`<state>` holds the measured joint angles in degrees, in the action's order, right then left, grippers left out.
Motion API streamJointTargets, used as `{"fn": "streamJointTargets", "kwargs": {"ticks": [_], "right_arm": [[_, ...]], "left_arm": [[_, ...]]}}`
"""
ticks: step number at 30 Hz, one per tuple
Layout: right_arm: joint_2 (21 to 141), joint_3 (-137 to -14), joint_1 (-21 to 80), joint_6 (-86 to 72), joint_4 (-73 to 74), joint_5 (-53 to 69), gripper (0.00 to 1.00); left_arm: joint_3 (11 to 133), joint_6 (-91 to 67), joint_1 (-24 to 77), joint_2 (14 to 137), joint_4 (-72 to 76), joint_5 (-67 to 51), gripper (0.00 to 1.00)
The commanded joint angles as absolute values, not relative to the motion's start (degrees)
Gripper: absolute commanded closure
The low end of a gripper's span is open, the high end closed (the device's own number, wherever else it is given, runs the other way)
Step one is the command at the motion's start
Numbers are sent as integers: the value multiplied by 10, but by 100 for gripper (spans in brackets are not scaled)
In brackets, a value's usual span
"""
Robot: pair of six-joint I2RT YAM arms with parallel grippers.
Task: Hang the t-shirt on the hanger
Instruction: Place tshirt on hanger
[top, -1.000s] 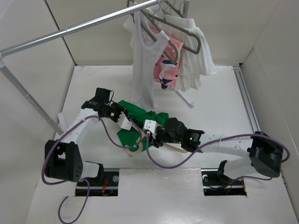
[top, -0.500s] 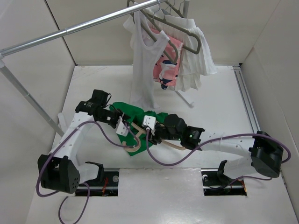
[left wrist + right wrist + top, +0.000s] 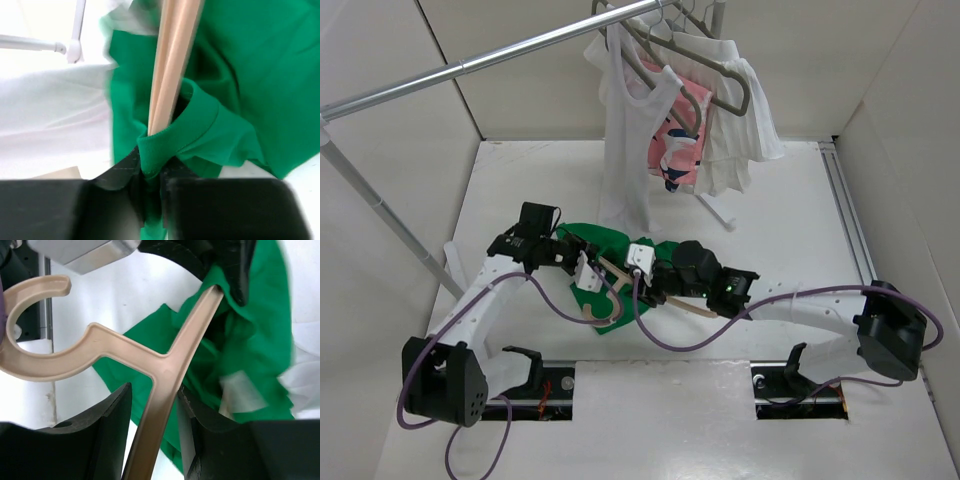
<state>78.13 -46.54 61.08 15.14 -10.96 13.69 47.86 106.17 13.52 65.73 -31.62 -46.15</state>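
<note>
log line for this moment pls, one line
left pincer: shut on t-shirt hem | right pincer: shut on hanger arm | hanger arm tip inside hemmed shirt opening

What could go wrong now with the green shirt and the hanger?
1. The left gripper pinches only a thin fold of the t-shirt hem, so the cloth might slip out.
2. The hanger, held by the right gripper, pokes into that small opening. It may catch on the bunched fabric and push the shirt along rather than slide in.
</note>
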Motion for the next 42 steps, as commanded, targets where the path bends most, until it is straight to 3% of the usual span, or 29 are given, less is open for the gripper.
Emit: {"fn": "streamJointTargets", "kwargs": {"ticks": [1,7,8,9,10,14,20,24,29,36,41,42], "right_arm": [[772,-504,605,142,-166,159,100],[772,-511,605,129,-135,132,99],[777,-528,605,123,-117,116,91],[777,-538,605,123,-99,101,75],[777,-548,605,123,-83,77,43],[755,-598,605,116,1,-2,19],[612,-638,605,-9,147,-236,13],[516,-651,605,-83,265,-312,13],[423,-609,605,-151,337,-328,16],[438,-494,605,-231,301,-213,22],[404,-434,605,-231,209,-255,24],[389,-434,605,-231,224,-272,28]], "left_arm": [[475,1007,142,636,-254,-468,100],[510,923,142,630,-311,-454,100],[517,905,142,630,-317,-454,100],[517,884,142,625,-328,-448,100],[522,838,142,625,-333,-448,100],[527,731,142,619,-365,-454,100],[517,646,142,574,-432,-478,100],[502,608,142,527,-439,-478,100],[469,565,142,475,-418,-478,100],[503,462,142,418,-373,-499,100],[509,625,142,330,-486,-591,100],[509,641,142,321,-501,-591,100]]}}
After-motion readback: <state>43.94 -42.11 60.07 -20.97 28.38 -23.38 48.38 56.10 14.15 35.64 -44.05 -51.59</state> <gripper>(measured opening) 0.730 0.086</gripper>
